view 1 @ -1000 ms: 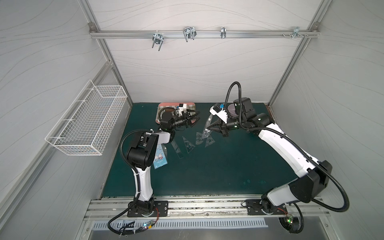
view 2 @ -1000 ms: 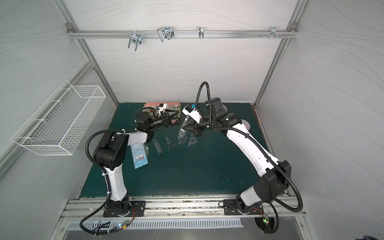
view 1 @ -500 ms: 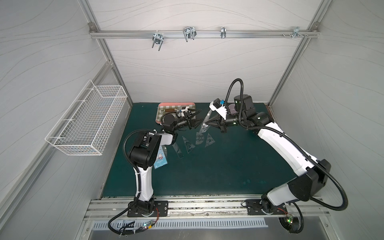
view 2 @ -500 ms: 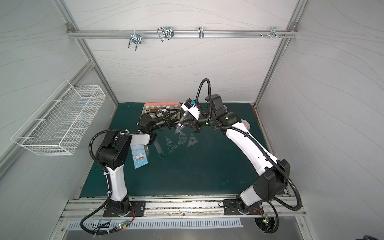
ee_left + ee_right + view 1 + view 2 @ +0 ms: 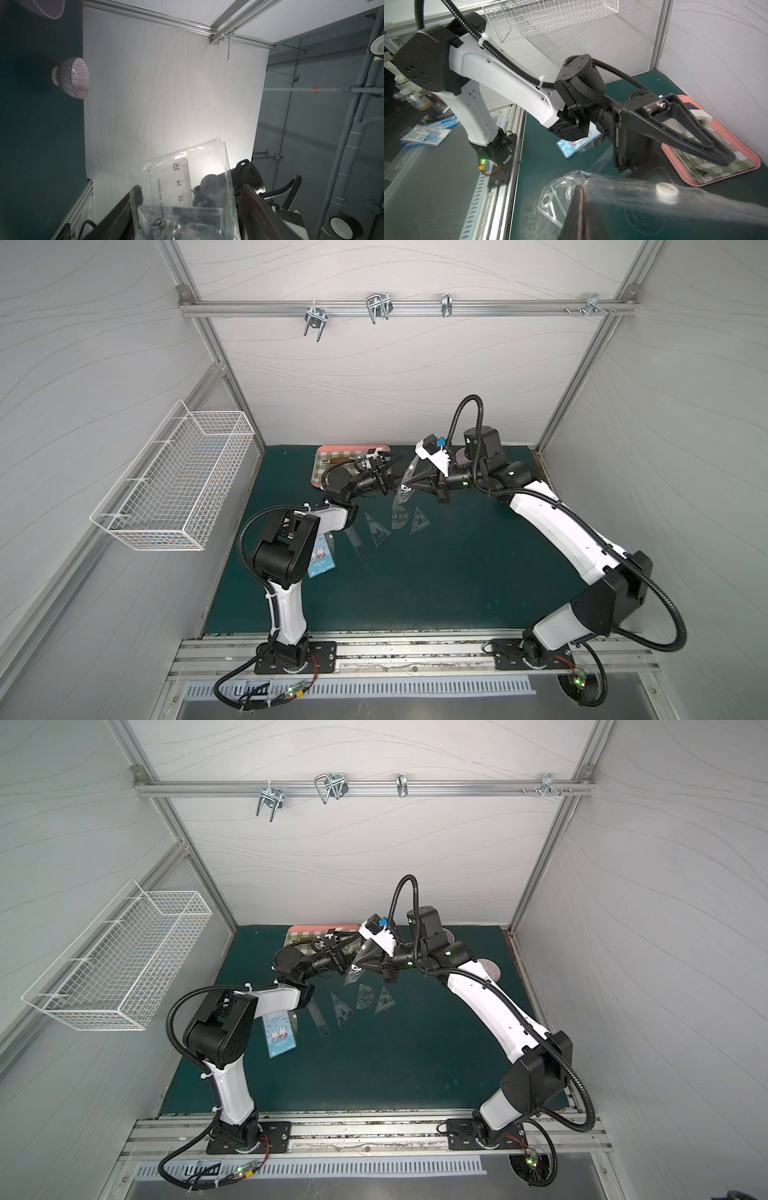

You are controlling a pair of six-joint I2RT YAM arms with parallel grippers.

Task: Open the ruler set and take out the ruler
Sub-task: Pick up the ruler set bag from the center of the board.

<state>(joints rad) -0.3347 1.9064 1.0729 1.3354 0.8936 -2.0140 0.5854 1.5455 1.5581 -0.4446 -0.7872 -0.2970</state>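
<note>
Right gripper jaws pinch the floppy clear-plastic pouch, flat ruler inside; left gripper jaws spread astride it.

The left arm and right arm have white shells between black joint housings. A black ribbed cable loops outside each, held by white zip ties. The left gripper has long, black, tapered jaws. A green light glows at four o'clock from the right base plate.
</note>
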